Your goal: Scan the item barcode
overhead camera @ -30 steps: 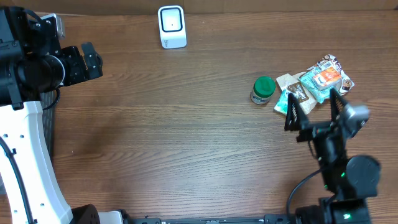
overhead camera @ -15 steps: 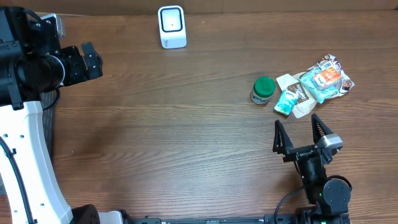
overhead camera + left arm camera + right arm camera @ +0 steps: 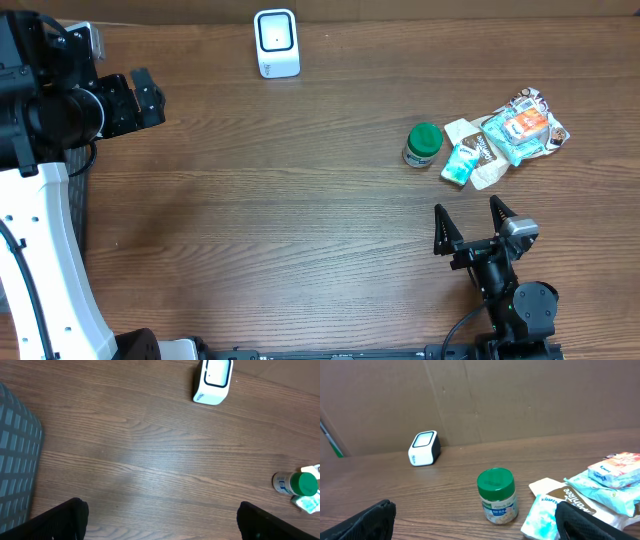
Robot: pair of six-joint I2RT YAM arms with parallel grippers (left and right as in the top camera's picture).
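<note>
The left arm (image 3: pixel 45 230) showed a long white link beneath bulky black motor housings (image 3: pixel 60 112). And the right end effector (image 3: pixel 467 216) was matte black, two pointed fingers (image 3: pixel 441 230), a pale grey block (image 3: pixel 520 228) alongside.

A dark, wood-grain table (image 3: pixel 300 220) fills the overhead view under even, soft light. A brown cardboard-like panel (image 3: pixel 520 400) stands along its 12 o'clock edge; a grey gridded surface (image 3: pixel 15 455) lies beyond the 9 o'clock edge.
</note>
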